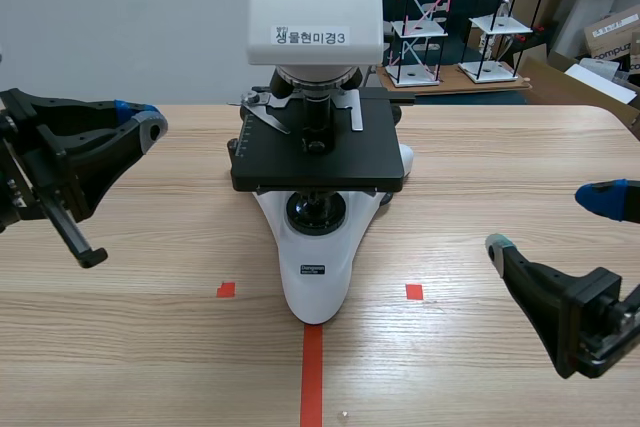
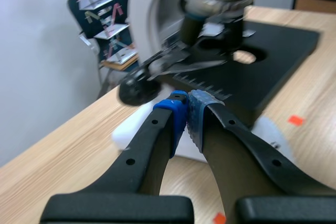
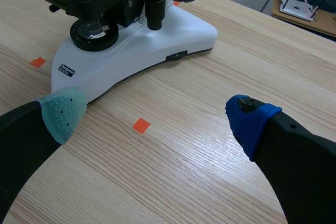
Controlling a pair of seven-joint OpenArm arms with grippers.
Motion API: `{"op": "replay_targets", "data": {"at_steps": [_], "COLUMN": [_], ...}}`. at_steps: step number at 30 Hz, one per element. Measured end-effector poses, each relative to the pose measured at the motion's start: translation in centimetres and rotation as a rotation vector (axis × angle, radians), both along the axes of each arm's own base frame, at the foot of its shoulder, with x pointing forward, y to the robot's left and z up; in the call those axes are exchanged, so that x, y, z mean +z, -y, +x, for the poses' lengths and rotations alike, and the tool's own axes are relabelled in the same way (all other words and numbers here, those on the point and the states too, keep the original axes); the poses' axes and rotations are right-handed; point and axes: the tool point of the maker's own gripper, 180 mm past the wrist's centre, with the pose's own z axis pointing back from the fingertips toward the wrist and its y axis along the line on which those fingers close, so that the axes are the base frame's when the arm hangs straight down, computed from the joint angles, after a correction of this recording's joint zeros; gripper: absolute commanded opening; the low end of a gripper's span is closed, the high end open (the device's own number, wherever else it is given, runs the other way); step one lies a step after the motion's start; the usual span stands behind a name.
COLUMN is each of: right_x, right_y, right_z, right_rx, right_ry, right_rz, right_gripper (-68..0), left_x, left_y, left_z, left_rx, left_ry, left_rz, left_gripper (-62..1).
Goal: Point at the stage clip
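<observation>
Where the left gripper [image 2: 188,111] hangs: raised over the table [image 1: 480,157], off to one side of the microscope [image 1: 316,247] and apart from it in the scene view.
Left jaws: closed tip to tip, the blue pads [image 2: 178,115] pressed together with nothing between them.
Stage clip [image 1: 266,113]: a thin silver arm lying on the black stage [image 1: 320,159], ahead of the left tips. It is blurred in the left wrist view, where it is probably the bright strip just beyond the pads, not touching them.
Stage: flat and black, with a white ruled scale along the edge nearest the left tips.
Right gripper [image 3: 157,116]: low over the table, well apart from the clip.
Right jaws: wide open and holding nothing, with the grey-green pad [image 3: 62,113] and the blue pad [image 3: 251,124] far apart.
Base [image 3: 131,40]: white, ahead of the right jaws and nearer the grey-green pad.
Mark [image 3: 140,125]: a small orange-red square on the wood, lying between the right fingers.
</observation>
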Motion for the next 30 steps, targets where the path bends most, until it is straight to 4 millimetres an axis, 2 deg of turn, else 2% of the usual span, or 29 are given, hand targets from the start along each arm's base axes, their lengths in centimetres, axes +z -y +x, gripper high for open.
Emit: {"op": "replay_targets", "data": {"at_steps": [3,8,19,30], "right_x": [0.0,0.0,0.0,0.0], "right_y": [0.0,0.0,0.0,0.0], "right_z": [0.0,0.0,0.0,0.0], "right_rx": [0.0,0.0,0.0,0.0], "right_ry": [0.0,0.0,0.0,0.0], "right_rz": [0.0,0.0,0.0,0.0], "right_gripper": [-9.3,-9.3,-9.3,-9.3], "left_x": [-1.5,-2.8,-2.0,-1.6], "left_y": [-1.2,-2.4,-2.0,-0.3], "left_z": [1.0,2.0,2.6,3.1], "left_rx": [0.039,0.077,0.043,-0.016], "left_ry": [-0.042,-0.082,-0.05,-0.047], "left_rz": [0.04,0.081,0.101,0.12], "left_gripper": [-58.0,-58.0,-58.0,-58.0]}}
